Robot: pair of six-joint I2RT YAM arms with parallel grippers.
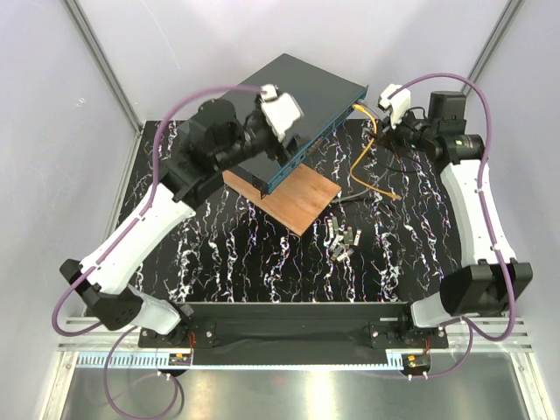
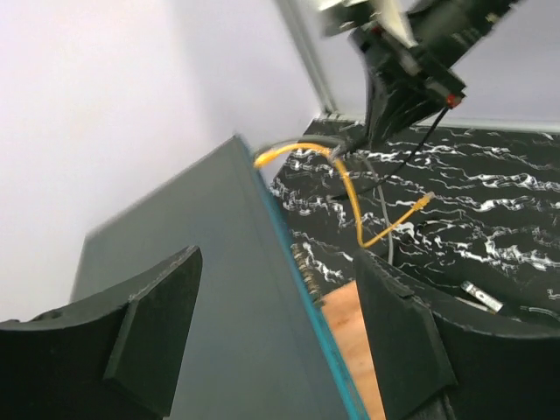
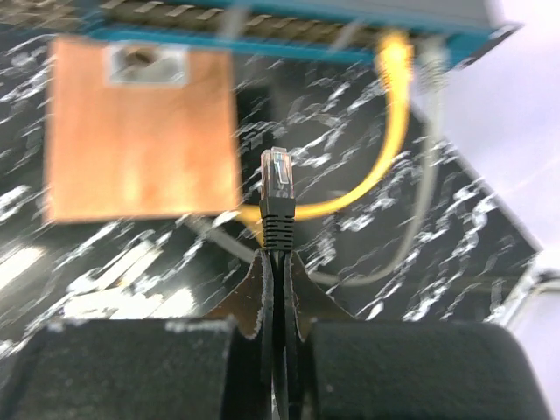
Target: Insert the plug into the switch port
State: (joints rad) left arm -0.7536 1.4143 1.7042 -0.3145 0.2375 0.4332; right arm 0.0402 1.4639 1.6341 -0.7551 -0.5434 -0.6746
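The switch [image 1: 297, 83] is a flat dark box with a teal front face [image 1: 319, 140], resting partly on a wooden board [image 1: 284, 197]. Its row of ports [image 3: 175, 10] is blurred. A thin yellow cable [image 1: 372, 162] is plugged in near the switch's right end. Its free plug [image 1: 395, 197] lies on the table, also in the left wrist view [image 2: 426, 199]. My right gripper [image 3: 278, 254] is shut on a black cable just behind its clear connector [image 3: 276, 175], which points at the switch face from a short way off. My left gripper [image 2: 280, 341] is open above the switch's front edge.
Several small grey metal modules [image 1: 341, 241] lie right of the board, one in the left wrist view [image 2: 481, 297]. A grey cable [image 3: 429, 166] also runs from the switch's right end across the marbled black mat [image 1: 227, 254]. White walls close in behind.
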